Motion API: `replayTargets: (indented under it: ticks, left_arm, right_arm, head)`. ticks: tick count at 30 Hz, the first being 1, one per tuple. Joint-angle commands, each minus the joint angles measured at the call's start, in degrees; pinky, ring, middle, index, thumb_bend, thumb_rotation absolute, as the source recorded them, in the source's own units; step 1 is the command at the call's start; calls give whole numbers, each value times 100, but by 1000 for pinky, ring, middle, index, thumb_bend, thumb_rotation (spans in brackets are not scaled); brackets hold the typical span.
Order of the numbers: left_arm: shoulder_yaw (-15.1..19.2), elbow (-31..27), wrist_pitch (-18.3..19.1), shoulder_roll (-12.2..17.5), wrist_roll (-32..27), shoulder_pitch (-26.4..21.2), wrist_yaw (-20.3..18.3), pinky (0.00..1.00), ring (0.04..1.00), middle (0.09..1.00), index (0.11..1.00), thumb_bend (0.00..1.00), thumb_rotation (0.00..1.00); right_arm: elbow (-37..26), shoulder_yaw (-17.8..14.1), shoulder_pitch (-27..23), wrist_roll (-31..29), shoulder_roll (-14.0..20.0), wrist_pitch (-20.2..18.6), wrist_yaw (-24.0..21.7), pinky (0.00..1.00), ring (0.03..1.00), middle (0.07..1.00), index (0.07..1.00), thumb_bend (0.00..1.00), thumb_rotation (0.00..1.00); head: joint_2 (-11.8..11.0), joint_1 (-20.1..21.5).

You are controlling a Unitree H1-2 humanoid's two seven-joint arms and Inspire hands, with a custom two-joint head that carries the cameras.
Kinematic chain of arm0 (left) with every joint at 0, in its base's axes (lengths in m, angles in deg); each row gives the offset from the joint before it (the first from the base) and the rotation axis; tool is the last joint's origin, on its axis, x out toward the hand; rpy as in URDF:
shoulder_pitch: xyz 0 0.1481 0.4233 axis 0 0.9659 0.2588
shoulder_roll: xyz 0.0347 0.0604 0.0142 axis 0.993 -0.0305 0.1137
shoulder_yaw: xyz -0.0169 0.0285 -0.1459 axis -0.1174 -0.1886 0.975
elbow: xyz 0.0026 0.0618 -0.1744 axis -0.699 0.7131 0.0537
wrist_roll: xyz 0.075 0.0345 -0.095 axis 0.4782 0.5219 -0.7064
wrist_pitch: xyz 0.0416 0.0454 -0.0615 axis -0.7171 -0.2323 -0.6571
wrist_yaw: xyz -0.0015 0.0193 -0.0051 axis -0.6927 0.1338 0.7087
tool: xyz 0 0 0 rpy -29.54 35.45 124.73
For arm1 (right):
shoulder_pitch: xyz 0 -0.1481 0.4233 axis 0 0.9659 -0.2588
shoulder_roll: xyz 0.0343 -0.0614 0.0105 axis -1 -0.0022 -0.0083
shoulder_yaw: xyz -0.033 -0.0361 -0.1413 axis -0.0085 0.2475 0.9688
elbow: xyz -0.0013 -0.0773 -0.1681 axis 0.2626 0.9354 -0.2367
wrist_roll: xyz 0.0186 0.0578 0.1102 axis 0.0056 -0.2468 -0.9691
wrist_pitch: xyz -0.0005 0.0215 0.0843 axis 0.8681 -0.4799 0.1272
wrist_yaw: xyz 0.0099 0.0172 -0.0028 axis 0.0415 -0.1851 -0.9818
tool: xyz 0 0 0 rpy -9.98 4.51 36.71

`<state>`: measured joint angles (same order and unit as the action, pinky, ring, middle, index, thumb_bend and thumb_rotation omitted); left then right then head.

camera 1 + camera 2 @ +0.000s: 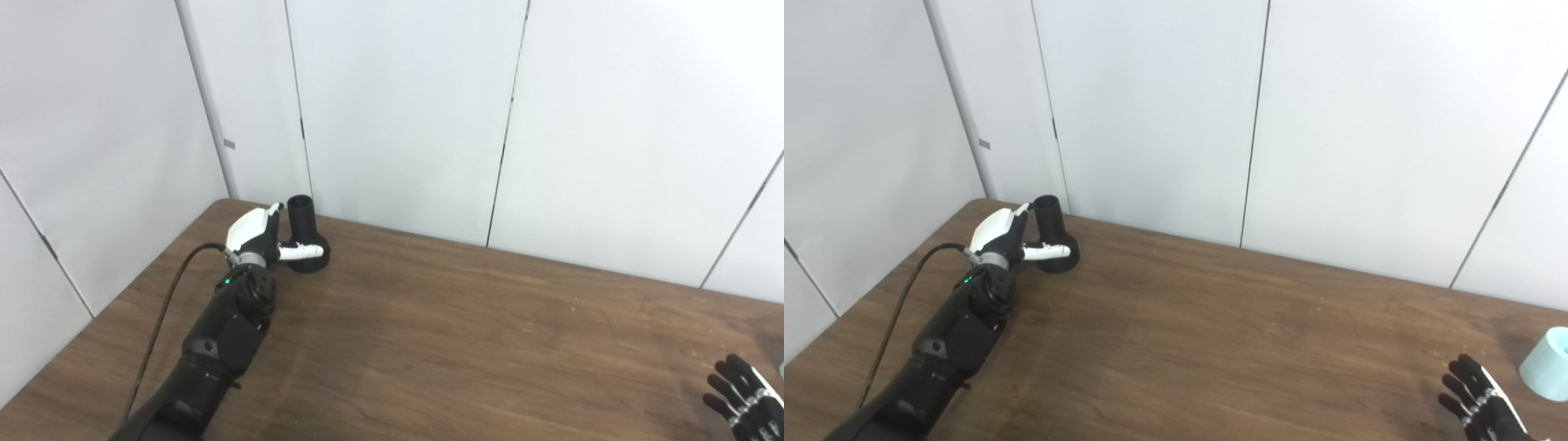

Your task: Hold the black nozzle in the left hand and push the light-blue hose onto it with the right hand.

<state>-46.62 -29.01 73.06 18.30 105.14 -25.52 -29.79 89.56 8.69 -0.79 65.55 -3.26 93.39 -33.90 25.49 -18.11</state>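
The black nozzle (304, 235) stands upright on its wide base at the far left of the table, narrow tube pointing up. My left hand (260, 236) is right beside it on its left, fingers apart, with the thumb lying across the front of the nozzle's base and the fingertips near its tube. The hand is open around the nozzle without closing on it. The light-blue hose (1546, 364) stands at the right edge of the right eye view. My right hand (1479, 401) hovers above the table at the bottom right, left of the hose, fingers spread and holding nothing.
The brown wooden table (465, 331) runs up to white wall panels (404, 110) close behind the nozzle. A black cable (162, 318) trails along the left arm toward the table's left edge.
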Motion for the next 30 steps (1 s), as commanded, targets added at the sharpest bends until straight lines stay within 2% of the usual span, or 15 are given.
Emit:
replayTargets:
  ticks: [1, 9, 18, 24, 30]
  left_arm:
    - [-17, -115, -6, 165, -14, -369, 49, 1000, 1000, 967, 941, 1000, 493]
    - [-190, 36, 108, 181, -175, -496, -196, 1000, 1000, 958, 933, 1000, 474]
    - [-379, -130, 137, 193, -122, -384, -278, 1000, 977, 916, 897, 1000, 432]
    - [-476, -30, 120, 224, -110, -352, -281, 1000, 972, 915, 882, 1000, 413]
    - [-639, -44, 291, 341, -109, -386, -704, 1000, 969, 916, 880, 975, 342]
  right_arm:
    - [231, 61, 188, -13, -136, 166, 21, 841, 900, 908, 905, 565, 983]
    - [92, 75, 235, 36, -150, 100, 47, 833, 902, 899, 905, 567, 985]
    - [160, 68, 211, 69, -166, 129, 88, 832, 905, 896, 904, 540, 994]
    - [131, 117, 217, 96, -156, 160, 34, 844, 911, 896, 909, 534, 996]
    - [144, 146, 198, 112, -138, 218, -20, 838, 914, 904, 917, 541, 990]
  head:
    - [8, -7]
    - [50, 28]
    - [81, 62]
    - [84, 69]
    - [95, 118]
